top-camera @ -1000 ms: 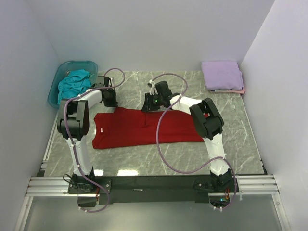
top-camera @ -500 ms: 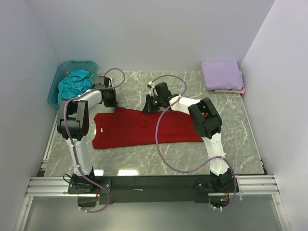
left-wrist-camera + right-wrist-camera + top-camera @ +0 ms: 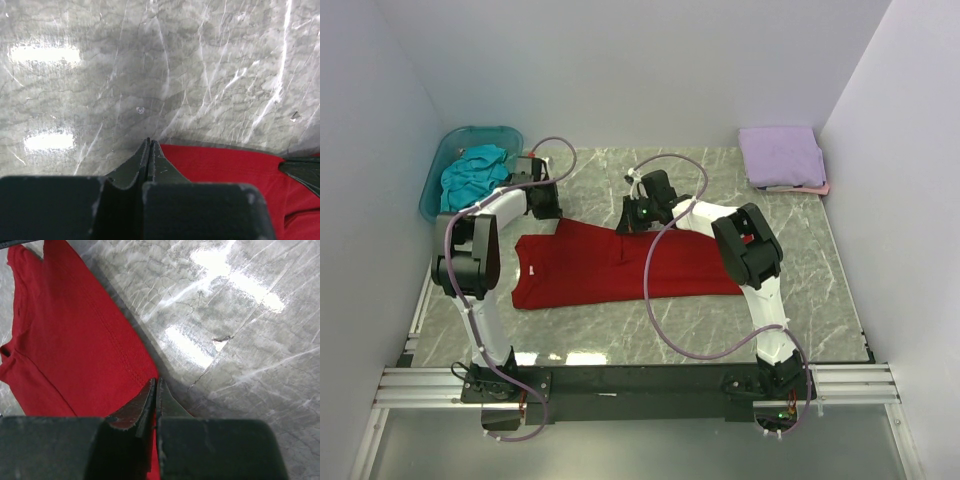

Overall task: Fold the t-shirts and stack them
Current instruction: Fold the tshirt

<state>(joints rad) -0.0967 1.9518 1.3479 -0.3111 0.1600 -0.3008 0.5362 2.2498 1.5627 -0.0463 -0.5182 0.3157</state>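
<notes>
Left gripper, right gripper; seemingly pinching shirt

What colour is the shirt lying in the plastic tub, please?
The shirt is teal, seen best in the top external view.

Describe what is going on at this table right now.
A deep red cloth t-shirt lies spread on the grey marble table. The robot's left end effector and right end effector are both shut at the shirt's far edge; whether they pinch cloth is unclear. A folded lavender cloth t-shirt sits on a pale pink one at the far right, and a teal cloth t-shirt lies crumpled in the translucent blue-green plastic tub.
</notes>
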